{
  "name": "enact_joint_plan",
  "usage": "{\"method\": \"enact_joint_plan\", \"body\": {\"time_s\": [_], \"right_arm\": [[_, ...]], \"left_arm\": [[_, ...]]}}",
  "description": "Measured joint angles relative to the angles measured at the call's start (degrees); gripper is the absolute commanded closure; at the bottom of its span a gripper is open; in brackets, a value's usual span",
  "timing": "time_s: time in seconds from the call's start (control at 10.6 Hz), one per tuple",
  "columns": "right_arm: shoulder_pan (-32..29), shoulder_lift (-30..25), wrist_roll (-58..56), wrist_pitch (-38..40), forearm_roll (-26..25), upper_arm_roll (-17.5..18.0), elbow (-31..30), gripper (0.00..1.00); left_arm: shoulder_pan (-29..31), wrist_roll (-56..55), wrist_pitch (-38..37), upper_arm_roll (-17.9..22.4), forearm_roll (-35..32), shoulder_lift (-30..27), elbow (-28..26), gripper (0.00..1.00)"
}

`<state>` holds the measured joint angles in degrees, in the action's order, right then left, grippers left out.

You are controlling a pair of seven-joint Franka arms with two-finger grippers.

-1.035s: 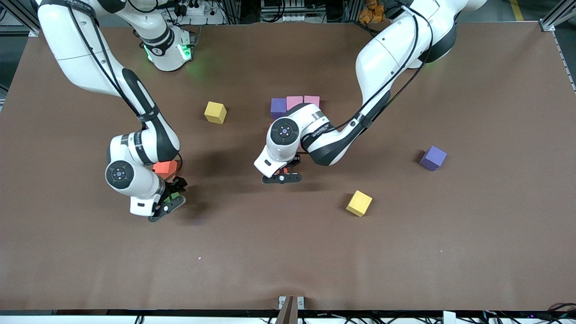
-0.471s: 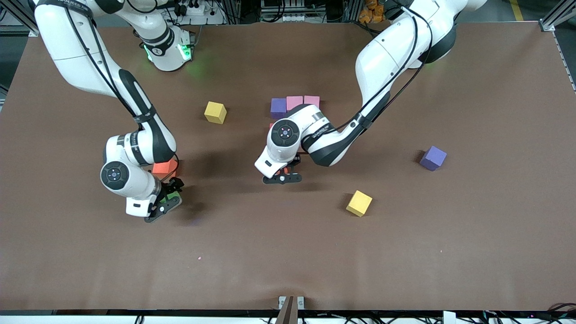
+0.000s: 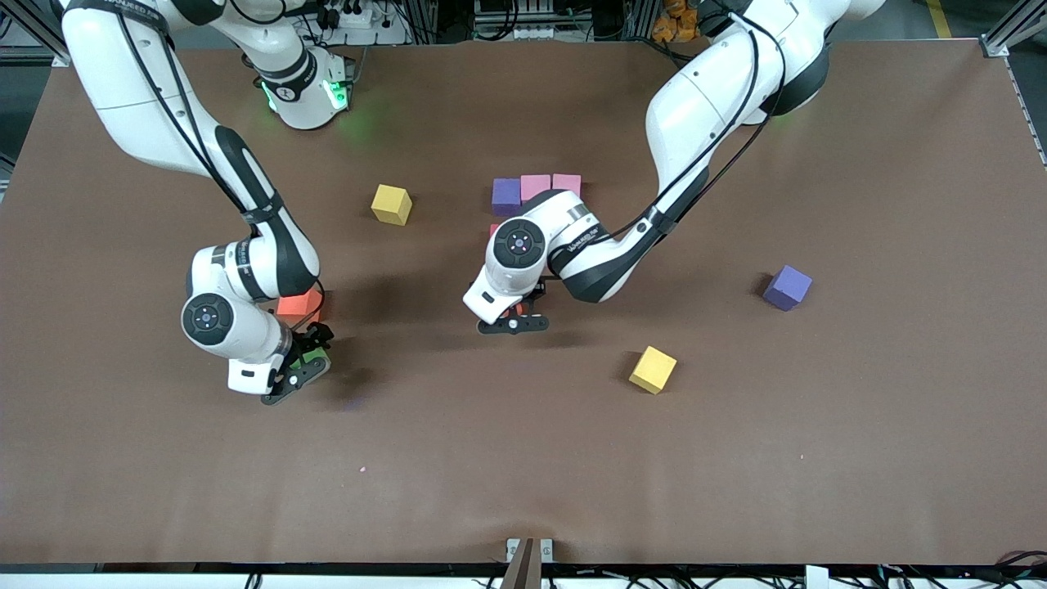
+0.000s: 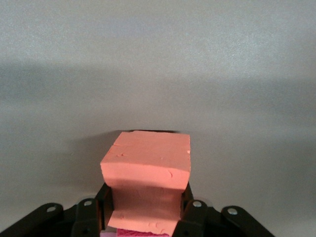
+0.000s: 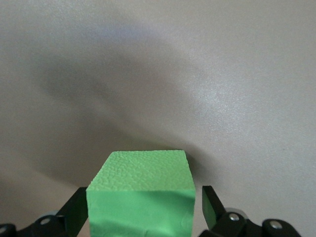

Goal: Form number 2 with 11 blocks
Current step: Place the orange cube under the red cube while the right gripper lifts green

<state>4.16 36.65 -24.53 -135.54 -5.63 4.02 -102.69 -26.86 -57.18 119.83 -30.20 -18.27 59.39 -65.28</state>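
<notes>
Right gripper (image 3: 304,366) had shifted slightly toward right arm's end of table since a second earlier, fingers spread wide around green block (image 5: 140,195). Left gripper (image 3: 514,314) clamped orange block (image 4: 146,180), at 6 o'clock of purple-and-pink row (image 3: 536,188).

Small white lettering runs along the left arm's (image 3: 590,237) dark wrist band and along the right arm's (image 3: 123,6) upper link; neither can be read.
</notes>
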Motion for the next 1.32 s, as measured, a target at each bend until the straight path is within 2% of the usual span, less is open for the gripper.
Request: {"method": "enact_joint_plan", "body": {"time_s": [0.19,0.28,0.75,0.85,0.94,1.04,1.32], "right_arm": [[0.0,0.0,0.0,0.0,0.0,0.0,0.0,0.0],[0.0,0.0,0.0,0.0,0.0,0.0,0.0,0.0],[0.0,0.0,0.0,0.0,0.0,0.0,0.0,0.0],[0.0,0.0,0.0,0.0,0.0,0.0,0.0,0.1],[0.0,0.0,-0.4,0.0,0.0,0.0,0.0,0.6],[0.0,0.0,-1.0,0.0,0.0,0.1,0.0,0.81],[0.0,-0.2,-2.0,0.0,0.0,0.1,0.0,0.83]], "left_arm": [[0.0,0.0,-0.1,0.0,0.0,0.0,0.0,0.36],[0.0,0.0,-0.1,0.0,0.1,0.0,0.0,0.0],[0.0,0.0,-0.2,0.2,0.1,0.2,0.0,0.0],[-0.1,0.1,-0.2,0.1,0.1,0.2,0.1,0.0],[-0.1,0.1,-0.2,0.0,0.4,0.1,0.4,0.0],[-0.1,0.1,-0.2,-0.1,1.3,-0.3,0.8,0.0],[0.8,0.0,-2.4,0.1,2.9,-5.1,2.1,0.0]]}}
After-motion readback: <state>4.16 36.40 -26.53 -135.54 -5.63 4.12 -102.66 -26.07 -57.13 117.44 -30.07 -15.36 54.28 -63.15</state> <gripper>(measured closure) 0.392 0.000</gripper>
